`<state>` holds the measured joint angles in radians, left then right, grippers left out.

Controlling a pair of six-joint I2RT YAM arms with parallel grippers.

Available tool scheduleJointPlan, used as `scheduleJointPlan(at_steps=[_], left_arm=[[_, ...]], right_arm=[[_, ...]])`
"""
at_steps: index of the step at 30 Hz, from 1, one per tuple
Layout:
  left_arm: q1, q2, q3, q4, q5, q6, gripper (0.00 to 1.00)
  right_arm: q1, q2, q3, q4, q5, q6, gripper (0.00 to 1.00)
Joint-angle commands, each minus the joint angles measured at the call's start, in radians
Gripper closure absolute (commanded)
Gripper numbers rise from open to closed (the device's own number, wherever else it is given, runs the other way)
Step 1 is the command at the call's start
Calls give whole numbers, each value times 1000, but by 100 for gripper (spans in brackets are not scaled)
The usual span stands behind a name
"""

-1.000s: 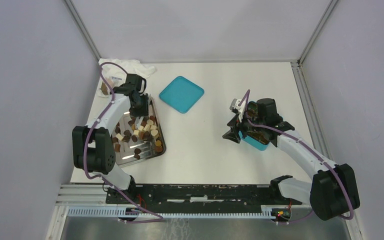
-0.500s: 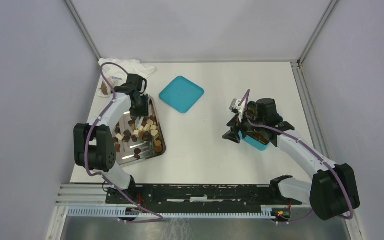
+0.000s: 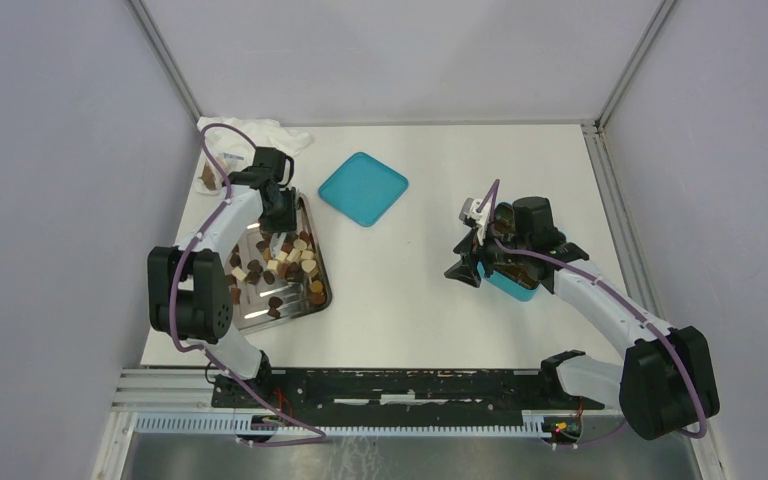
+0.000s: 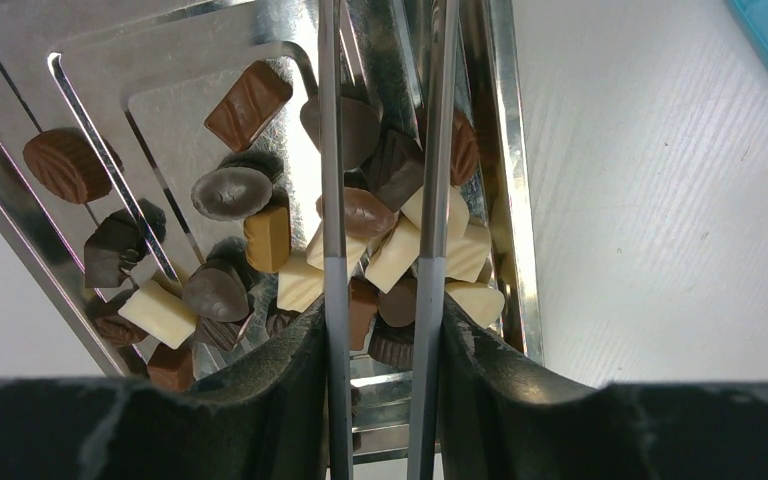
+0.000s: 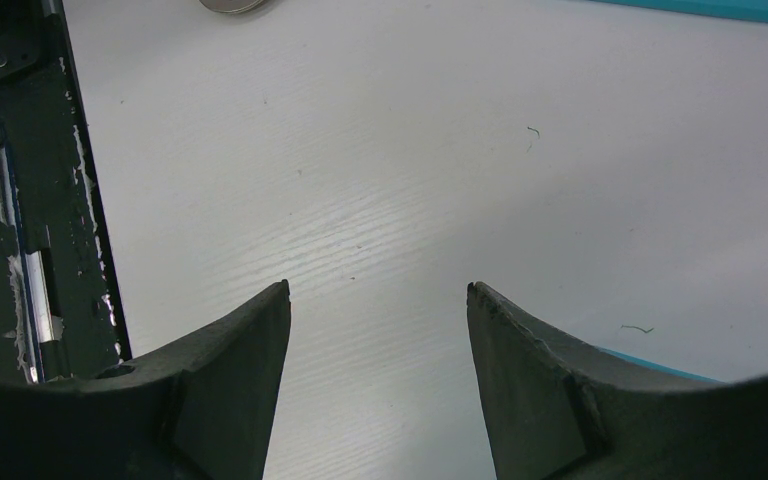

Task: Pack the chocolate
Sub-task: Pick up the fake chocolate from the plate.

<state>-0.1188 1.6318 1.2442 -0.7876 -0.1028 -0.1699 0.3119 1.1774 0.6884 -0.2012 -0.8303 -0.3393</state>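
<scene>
The white table (image 3: 410, 300) is seen bare across its middle, so that wide free room is left between the two hands. The steel tray (image 3: 260, 318) is set near the table's left edge, directly under the left hand (image 3: 280, 218). Its raised right rim runs just right of that hand's fingers, with bare table beyond it. A flat teal square (image 3: 363, 188) is laid beyond and to the right of the left hand, only slightly apart from the tray. A teal box (image 3: 510, 283) is mostly covered by the right arm, just behind the right hand (image 5: 378, 290); only a strip of its edge is shown at the wrist view's lower right. A crumpled white bag (image 3: 250, 135) is lodged beyond the left hand, at the table's far edge. The left hand's jaws are held a narrow gap apart, lowered among the chocolate (image 4: 250, 100), which is heaped in the tray. Brown and cream pieces are seen between the fingers, but whether any is pinched cannot be told. The right hand is spread wide over bare table, with nothing held.
</scene>
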Motion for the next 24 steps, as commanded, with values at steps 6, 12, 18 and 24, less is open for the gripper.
scheduleJointPlan(at_steps=[6, 12, 18, 24], left_arm=[[5, 8, 41, 11, -12, 45, 55], [4, 19, 49, 11, -8, 45, 55], [6, 35, 62, 10, 9, 45, 57], [5, 36, 68, 6, 17, 44, 63]], right_arm=[[-2, 5, 46, 14, -23, -17, 29], [-2, 5, 48, 13, -26, -18, 29], [-3, 7, 49, 11, -26, -20, 29], [-2, 7, 50, 10, -26, -20, 29]])
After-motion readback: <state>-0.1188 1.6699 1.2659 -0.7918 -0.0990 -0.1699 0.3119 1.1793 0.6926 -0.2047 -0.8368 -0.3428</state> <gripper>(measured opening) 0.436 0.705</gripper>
